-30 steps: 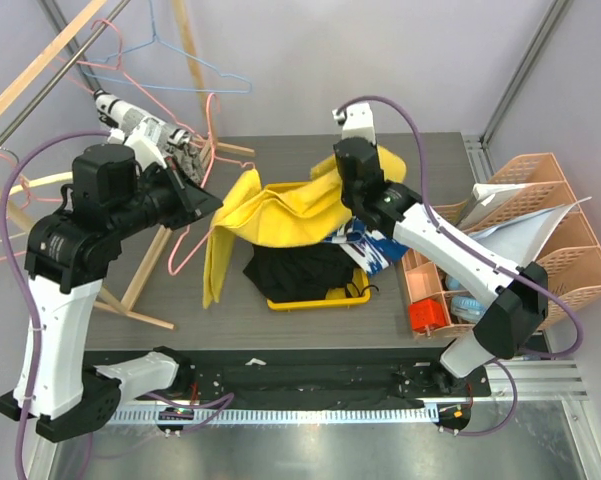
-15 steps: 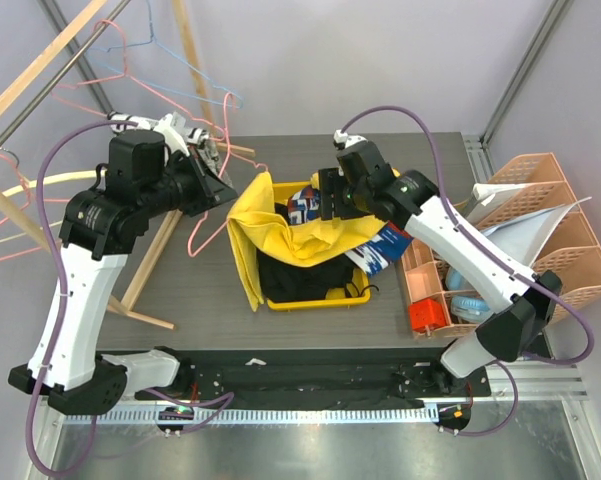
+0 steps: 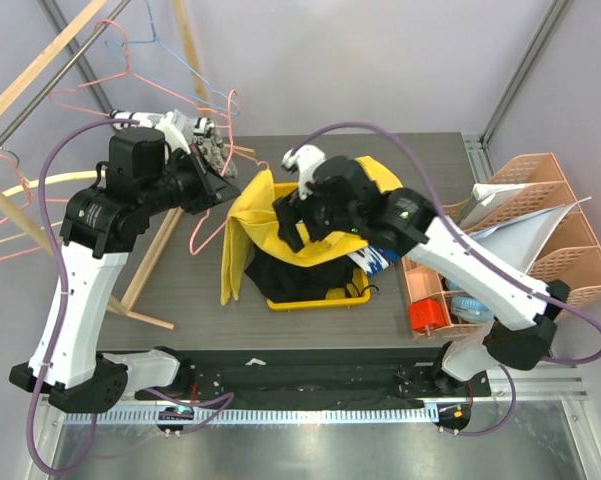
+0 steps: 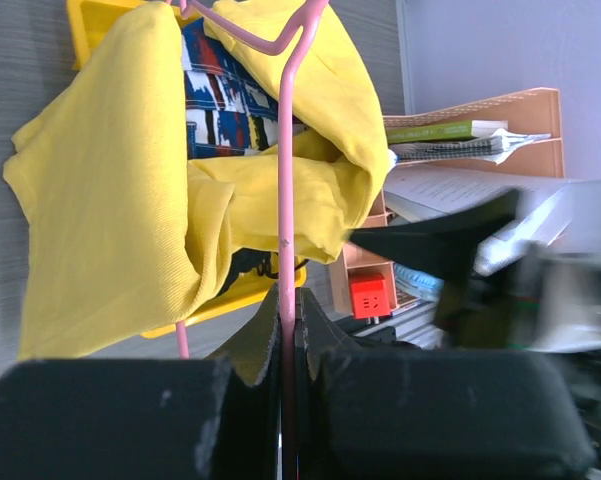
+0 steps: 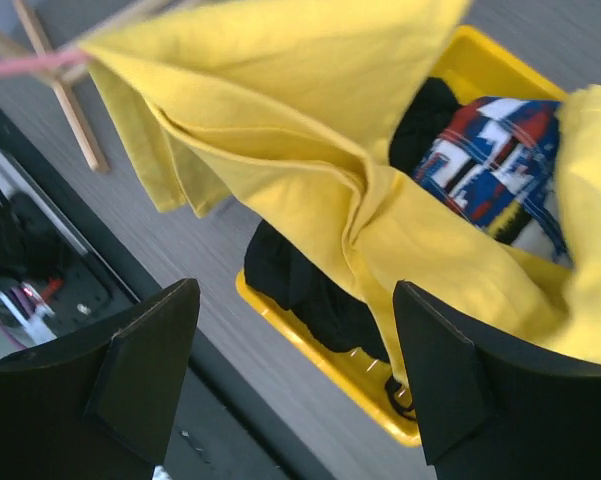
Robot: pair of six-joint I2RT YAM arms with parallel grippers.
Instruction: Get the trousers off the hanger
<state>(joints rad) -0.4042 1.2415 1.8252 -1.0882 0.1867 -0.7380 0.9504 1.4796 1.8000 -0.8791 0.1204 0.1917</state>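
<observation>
Your trousers (image 3: 248, 212), the yellow ones, are draped over the pink hanger (image 4: 285, 150) and hang above the left half of the yellow bin (image 3: 320, 299), one leg trailing down over the bin's left edge toward the table (image 3: 180, 295). From the left wrist you see the cloth (image 4: 120, 200) bunched on both sides of the hanger's wire.

Your left gripper (image 4: 287, 312) has its fingers pinched tight on that wire, holding the hanger up at the table's back left; from above it sits at (image 3: 212, 152).

Your right gripper (image 5: 295, 295) is spread wide with nothing between the fingers. It hovers over the folds of the trousers (image 5: 310, 130), and from above you find it at (image 3: 292, 222), over the bin.

Inside the bin lie a black cloth (image 5: 300, 285) and a blue, red and white patterned cloth (image 5: 490, 170), both partly covered by the trousers.

An orange organiser (image 3: 540, 230) with papers stands to the right of the bin, and a wooden rack (image 3: 150, 262) leans at the left.
</observation>
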